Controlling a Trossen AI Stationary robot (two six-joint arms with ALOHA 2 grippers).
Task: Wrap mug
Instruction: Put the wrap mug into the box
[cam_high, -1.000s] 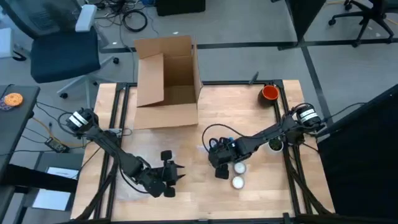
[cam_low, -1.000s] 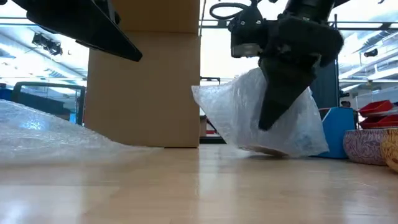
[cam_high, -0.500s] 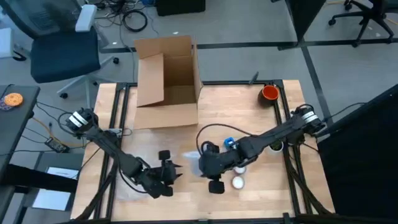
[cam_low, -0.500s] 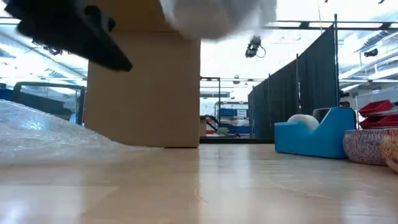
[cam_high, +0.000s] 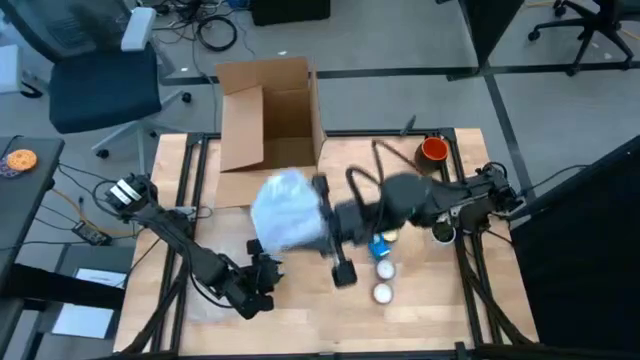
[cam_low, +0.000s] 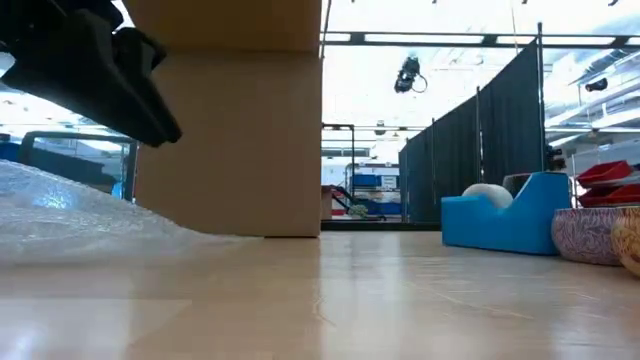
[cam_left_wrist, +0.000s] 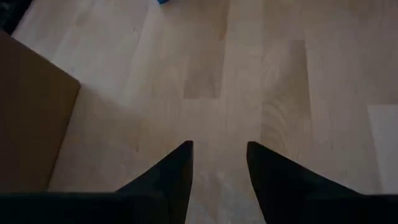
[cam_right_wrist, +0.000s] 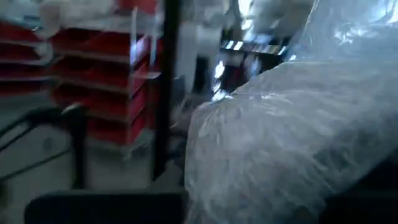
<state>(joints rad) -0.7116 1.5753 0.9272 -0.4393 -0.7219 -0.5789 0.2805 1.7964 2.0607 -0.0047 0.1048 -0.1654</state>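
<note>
The mug is hidden inside a bundle of bubble wrap (cam_high: 288, 212), which is held high above the middle of the table, just in front of the cardboard box. My right gripper (cam_high: 320, 216) is shut on the bundle from its right side. In the right wrist view the wrap (cam_right_wrist: 286, 137) fills about the right half of the picture. My left gripper (cam_high: 268, 270) hovers open near the table's near left, fingers (cam_left_wrist: 180, 163) apart over bare wood. It stands beside a loose sheet of bubble wrap (cam_low: 70, 215) lying flat on the table. My right gripper holds the bubble-wrap bundle by the side that faces the table's right (cam_high: 308, 214), coming at it roughly level from the right. The bundle is lifted clear of the table. The wrap and motion blur hide the fingers, so the kind of hold does not show.
An open cardboard box (cam_high: 265, 140) stands at the far middle. An orange cup (cam_high: 433, 150) is at the far right. Two white cups (cam_high: 382, 281) and a blue object (cam_high: 380, 245) sit under my right arm. A patterned bowl (cam_low: 590, 235) is at the right.
My right gripper has lifted the wrapped bundle off the table at right of centre. It has carried it up and toward the left, then toward the far edge and the box. The bundle now hangs clear, out of the low view.
</note>
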